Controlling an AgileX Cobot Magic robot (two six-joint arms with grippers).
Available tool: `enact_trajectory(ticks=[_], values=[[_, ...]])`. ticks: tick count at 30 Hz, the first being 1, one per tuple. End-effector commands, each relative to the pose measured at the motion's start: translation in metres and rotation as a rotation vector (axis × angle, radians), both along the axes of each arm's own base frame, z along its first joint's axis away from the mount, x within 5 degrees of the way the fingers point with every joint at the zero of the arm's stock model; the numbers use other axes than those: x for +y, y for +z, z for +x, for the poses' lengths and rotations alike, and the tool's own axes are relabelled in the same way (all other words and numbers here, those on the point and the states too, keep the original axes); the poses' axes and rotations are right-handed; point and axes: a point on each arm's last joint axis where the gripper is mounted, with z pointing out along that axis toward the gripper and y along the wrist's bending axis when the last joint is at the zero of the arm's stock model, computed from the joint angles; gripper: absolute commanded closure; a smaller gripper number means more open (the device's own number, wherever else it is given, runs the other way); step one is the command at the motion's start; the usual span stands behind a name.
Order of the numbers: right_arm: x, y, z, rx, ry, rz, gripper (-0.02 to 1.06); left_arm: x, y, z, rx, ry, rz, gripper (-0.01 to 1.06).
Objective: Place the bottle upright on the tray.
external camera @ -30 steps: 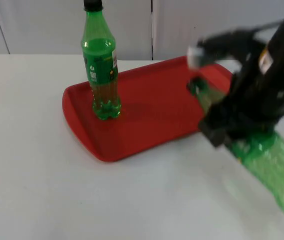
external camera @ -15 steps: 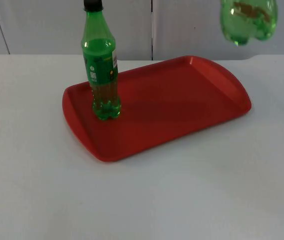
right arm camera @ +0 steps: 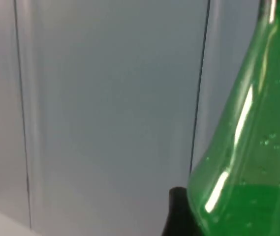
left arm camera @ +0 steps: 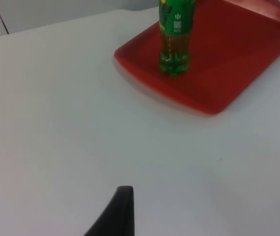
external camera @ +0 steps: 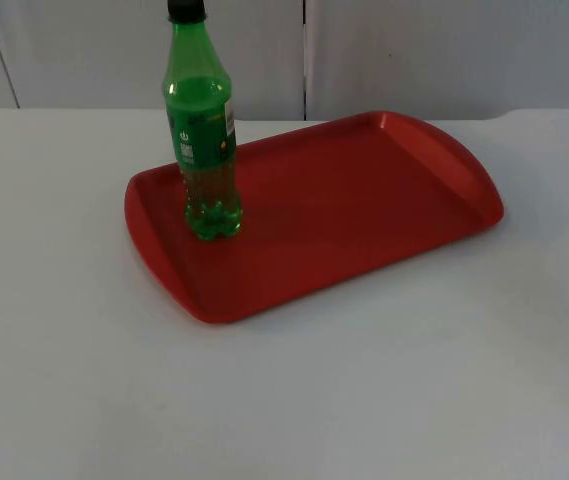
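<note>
Green bottle right against right gripper, grip state unclear, before grey wall.

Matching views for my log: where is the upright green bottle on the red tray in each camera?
Top view: the standing bottle is on the red tray's left end.
Left wrist view: the same bottle, on the tray near its rim.
Right wrist view: another green bottle, close against the grey wall.
Shared landmark: the tray.
</note>
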Motion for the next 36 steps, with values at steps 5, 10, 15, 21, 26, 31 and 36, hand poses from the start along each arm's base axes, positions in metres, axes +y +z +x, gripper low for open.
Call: enact_trajectory(ticks=[5, 10, 15, 21, 26, 31, 36], values=[[0.002, -0.026, 0.033, -0.086, 0.016, 0.125, 1.05, 0.000, 0.000, 0.000, -0.007, -0.008, -0.006, 0.00], [0.000, -0.069, 0.066, 0.069, -0.103, 0.308, 1.05, 0.000, 0.000, 0.000, -0.007, -0.008, -0.006, 0.00], [0.009, -0.090, 0.079, -0.025, -0.068, 0.252, 1.05, 0.000, 0.000, 0.000, -0.007, -0.008, -0.006, 0.00], [0.019, -0.106, 0.091, -0.039, -0.023, 0.182, 1.05, 0.000, 0.000, 0.000, -0.007, -0.008, -0.006, 0.00], [0.027, -0.128, 0.110, -0.020, -0.020, 0.173, 1.05, 0.000, 0.000, 0.000, -0.007, -0.008, -0.006, 0.00], [0.036, -0.147, 0.121, -0.035, 0.021, 0.143, 1.05, 0.000, 0.000, 0.000, -0.007, -0.008, -0.006, 0.00], [0.052, -0.166, 0.130, -0.084, 0.135, 0.049, 1.05, 0.000, 0.000, 0.000, -0.007, -0.008, -0.006, 0.00]])
